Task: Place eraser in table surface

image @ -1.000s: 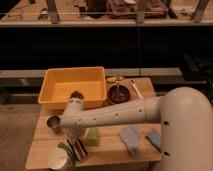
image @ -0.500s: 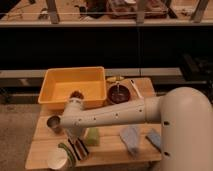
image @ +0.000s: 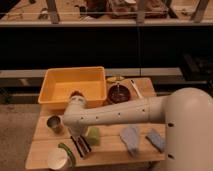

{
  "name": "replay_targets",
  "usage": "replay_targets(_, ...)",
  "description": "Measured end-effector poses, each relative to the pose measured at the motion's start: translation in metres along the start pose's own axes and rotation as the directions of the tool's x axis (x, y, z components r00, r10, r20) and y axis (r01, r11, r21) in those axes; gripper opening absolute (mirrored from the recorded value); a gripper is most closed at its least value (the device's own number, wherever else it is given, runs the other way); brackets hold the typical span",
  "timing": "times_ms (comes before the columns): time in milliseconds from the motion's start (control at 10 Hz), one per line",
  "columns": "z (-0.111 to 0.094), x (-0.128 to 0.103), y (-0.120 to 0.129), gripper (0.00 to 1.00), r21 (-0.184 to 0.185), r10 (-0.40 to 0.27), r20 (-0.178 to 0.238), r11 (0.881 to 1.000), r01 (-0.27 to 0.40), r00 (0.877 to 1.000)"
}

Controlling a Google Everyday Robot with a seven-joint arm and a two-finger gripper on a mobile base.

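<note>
The dark striped fingers of my gripper are low over or on the table surface (image: 107, 149) near its front left. I cannot tell whether they touch the wood. My gripper (image: 78, 138) hangs down from the white wrist, its fingers in view. The pale green soft block (image: 93, 135) lies just right of the gripper.
A yellow tub (image: 75, 85) stands at the back left and a dark bowl (image: 119, 94) at the back middle. A metal cup (image: 54, 122) is at the left edge. A white cup (image: 59, 160) with a green object (image: 66, 150) sits at the front left. Two blue-grey cloths (image: 131, 138) (image: 156, 140) lie to the right.
The wrist and the gripper have shifted slightly to the right. Nothing else on the table has moved.
</note>
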Motion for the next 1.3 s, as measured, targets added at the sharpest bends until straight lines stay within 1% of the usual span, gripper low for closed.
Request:
replay_targets(100,-0.013,0.009,0.014,0.0,-0.004,-0.004,-0.023,1.0,0.004,1.0)
replay_targets(300,-0.046,0.029,0.045,0.0,0.003,-0.01,-0.064,1.0,0.01,0.998)
replay_targets(400,-0.053,0.034,0.048,0.0,0.01,-0.017,-0.084,1.0,0.018,0.996)
replay_targets(500,-0.056,0.033,0.05,0.0,0.018,-0.019,-0.099,1.0,0.021,0.995)
replay_targets(600,-0.061,0.031,0.054,0.0,0.018,-0.023,-0.119,1.0,0.025,0.993)
replay_targets(800,-0.08,0.034,0.052,0.0,0.013,-0.047,-0.149,0.999,0.049,0.988)
replay_targets(1000,-0.102,0.032,0.053,0.0,0.01,-0.061,-0.168,0.998,0.064,0.984)
replay_targets(1100,-0.108,0.032,0.054,0.0,0.012,-0.062,-0.172,0.998,0.065,0.983)
replay_targets(1200,-0.113,0.033,0.058,0.0,0.015,-0.062,-0.174,0.998,0.065,0.983)
replay_targets(1300,-0.11,0.034,0.059,0.0,0.024,-0.061,-0.168,0.998,0.066,0.984)
